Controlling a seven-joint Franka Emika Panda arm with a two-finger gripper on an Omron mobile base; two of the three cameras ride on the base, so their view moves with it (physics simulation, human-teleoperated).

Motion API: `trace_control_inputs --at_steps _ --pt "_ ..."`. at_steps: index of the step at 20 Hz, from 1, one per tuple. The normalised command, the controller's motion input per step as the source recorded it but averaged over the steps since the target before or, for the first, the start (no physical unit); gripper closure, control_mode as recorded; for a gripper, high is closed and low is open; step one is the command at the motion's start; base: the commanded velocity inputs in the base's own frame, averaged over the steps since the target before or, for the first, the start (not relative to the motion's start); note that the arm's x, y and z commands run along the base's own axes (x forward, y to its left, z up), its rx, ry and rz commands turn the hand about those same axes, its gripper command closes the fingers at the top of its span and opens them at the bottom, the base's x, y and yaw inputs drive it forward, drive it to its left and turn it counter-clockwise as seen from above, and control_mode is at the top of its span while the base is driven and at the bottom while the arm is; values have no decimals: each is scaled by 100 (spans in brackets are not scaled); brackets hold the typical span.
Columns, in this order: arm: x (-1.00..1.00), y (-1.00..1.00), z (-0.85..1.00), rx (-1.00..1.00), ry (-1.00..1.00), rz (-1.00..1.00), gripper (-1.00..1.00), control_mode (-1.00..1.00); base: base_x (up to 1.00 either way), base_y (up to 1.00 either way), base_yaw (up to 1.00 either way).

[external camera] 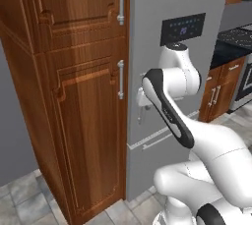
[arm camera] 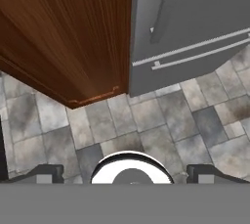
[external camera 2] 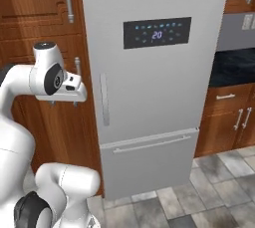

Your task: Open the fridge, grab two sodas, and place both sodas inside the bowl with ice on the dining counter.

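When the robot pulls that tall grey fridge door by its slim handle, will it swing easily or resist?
The tall light-grey fridge door looks large, so probably heavy, and it may resist at first. Its slim grey vertical handle looks rigid but narrow and smooth, so the open gripper might slip.

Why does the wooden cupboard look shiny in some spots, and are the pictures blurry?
Left base view: soft pale sheen on the wooden cabinet doors. Right base view: fridge evenly lit, its display panel digits slightly fuzzy. Hand view: floor tiles look sharp enough.
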Motion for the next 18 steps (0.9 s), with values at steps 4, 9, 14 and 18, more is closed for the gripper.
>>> trace_control_inputs --at_steps 4,9,14,18 --pt "0 0 0 0 0 0 -100 100 8 57 -25" --pt "0 0 0 0 0 0 -100 100 18 32 -19" --pt "0 0 0 0 0 0 -100 100 42 22 -16" --pt "0 0 0 0 0 0 -100 100 29 40 -14"
